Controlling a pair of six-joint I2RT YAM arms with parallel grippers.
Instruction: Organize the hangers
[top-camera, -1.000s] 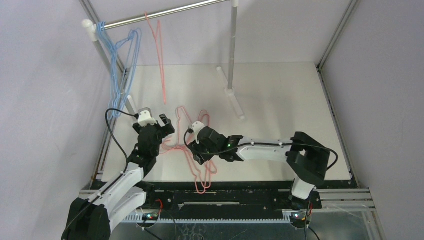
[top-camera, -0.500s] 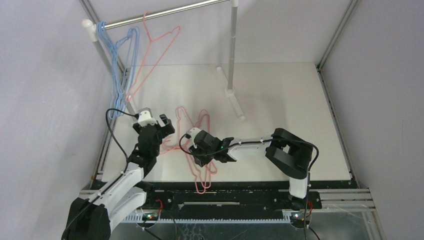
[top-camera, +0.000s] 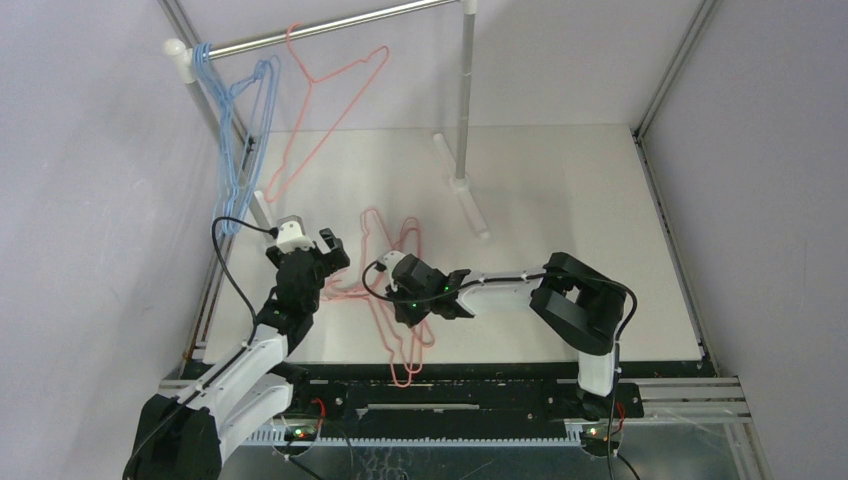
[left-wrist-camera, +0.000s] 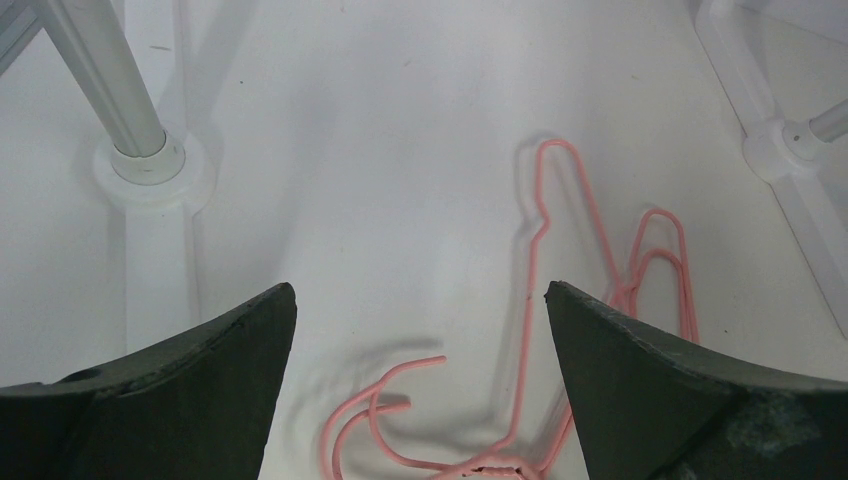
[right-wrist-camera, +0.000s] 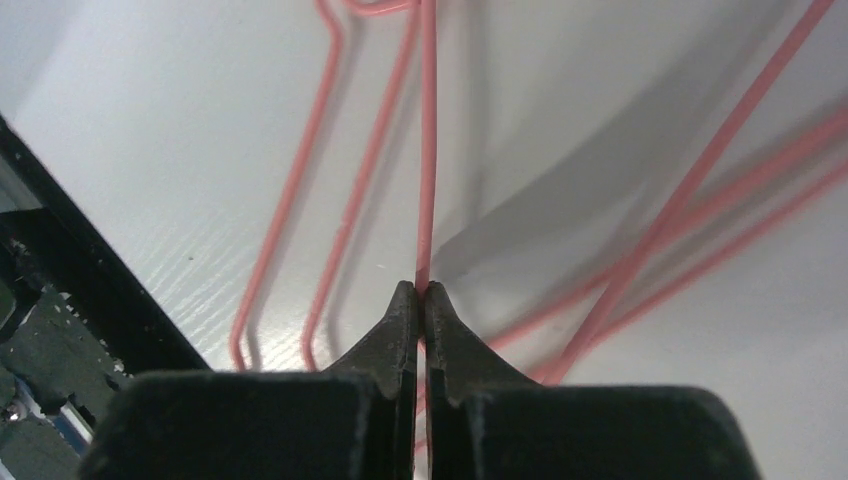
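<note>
Several pink hangers lie tangled on the white table between my two arms. My right gripper is low over them, shut on one thin pink wire pinched between its tips. Other pink wires run past beside it. My left gripper hovers just left of the pile, open and empty, with two pink hooks lying below its jaws. One pink hanger hangs tilted on the rail. Light blue hangers hang bunched at the rail's left end.
The silver rail spans the back on white-footed posts, with one post base close to my left gripper. Metal frame bars border the table's sides, and a black track runs along the near edge.
My right gripper has closed onto a pink wire and moved lower. The pink hanger on the rail has swung out to the right. The left arm has not moved.
</note>
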